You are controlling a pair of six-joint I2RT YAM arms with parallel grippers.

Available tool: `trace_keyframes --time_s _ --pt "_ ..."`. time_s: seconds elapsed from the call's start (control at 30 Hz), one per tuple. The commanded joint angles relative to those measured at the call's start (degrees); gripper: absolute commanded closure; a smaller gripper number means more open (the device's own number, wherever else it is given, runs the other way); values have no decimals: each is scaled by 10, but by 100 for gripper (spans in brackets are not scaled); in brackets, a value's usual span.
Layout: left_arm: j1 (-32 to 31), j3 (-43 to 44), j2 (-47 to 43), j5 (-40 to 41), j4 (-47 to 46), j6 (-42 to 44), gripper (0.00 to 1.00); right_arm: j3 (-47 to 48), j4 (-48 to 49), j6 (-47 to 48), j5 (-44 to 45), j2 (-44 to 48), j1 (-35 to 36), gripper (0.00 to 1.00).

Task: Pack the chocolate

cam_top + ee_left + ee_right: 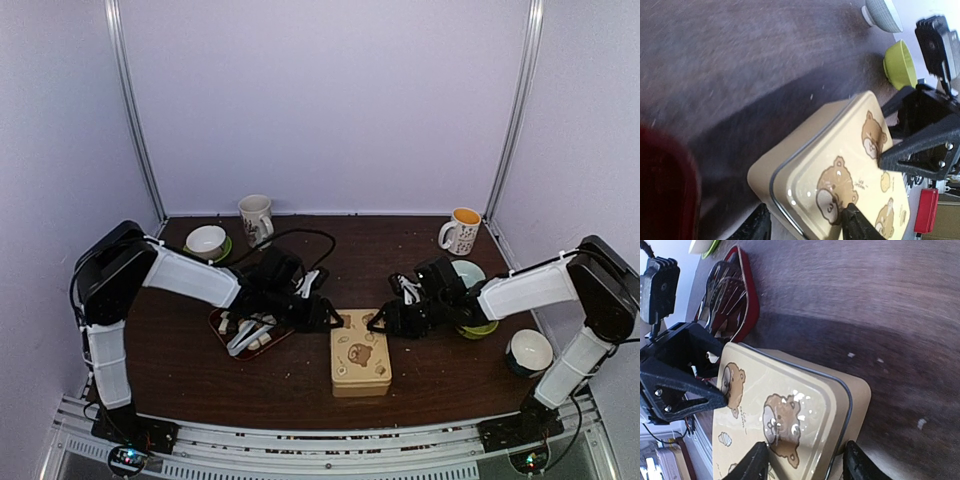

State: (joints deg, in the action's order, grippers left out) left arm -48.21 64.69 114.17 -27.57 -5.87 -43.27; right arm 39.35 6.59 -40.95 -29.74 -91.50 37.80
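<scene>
Pinching the tin [360, 365], half-closed left gripper [337, 322] and right gripper [373, 324] leave chocolate [225, 325] outside, on the tray [225, 342].

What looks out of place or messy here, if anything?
Not much. A few pale specks, like crumbs, lie scattered on the table beside the tin. The tin itself sits flat with its lid on. Nothing looks spilled or broken.

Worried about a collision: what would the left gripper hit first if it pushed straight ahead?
The left gripper meets the tin held between its fingers; past that, probably the right gripper.
</scene>
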Motion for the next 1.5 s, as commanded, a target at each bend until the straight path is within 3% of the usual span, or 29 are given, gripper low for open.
trace_keyframes --time_s 0.0,0.23,0.5,0.67,0.83,1.0,1.2,1.47 --pt "-18 -86 -45 38 31 -40 50 39 -34 38 -1 -47 22 49" --pt "-30 -144 -110 79 0 -77 45 80 -64 71 25 -55 25 40" --pt "-29 -82 -144 122 81 -28 27 76 -139 106 89 39 25 19" --pt "-23 -32 -157 145 156 20 21 45 -190 108 124 133 43 16" --pt "-1 -3 -158 141 184 53 20 -9 -235 68 137 234 81 18" --pt "29 49 -113 84 185 112 27 -65 -229 9 142 321 135 30" --pt "33 125 -36 15 186 173 33 -123 -183 -73 157 355 237 61" --pt "32 139 11 -35 156 188 33 -222 32 -191 171 296 308 92"
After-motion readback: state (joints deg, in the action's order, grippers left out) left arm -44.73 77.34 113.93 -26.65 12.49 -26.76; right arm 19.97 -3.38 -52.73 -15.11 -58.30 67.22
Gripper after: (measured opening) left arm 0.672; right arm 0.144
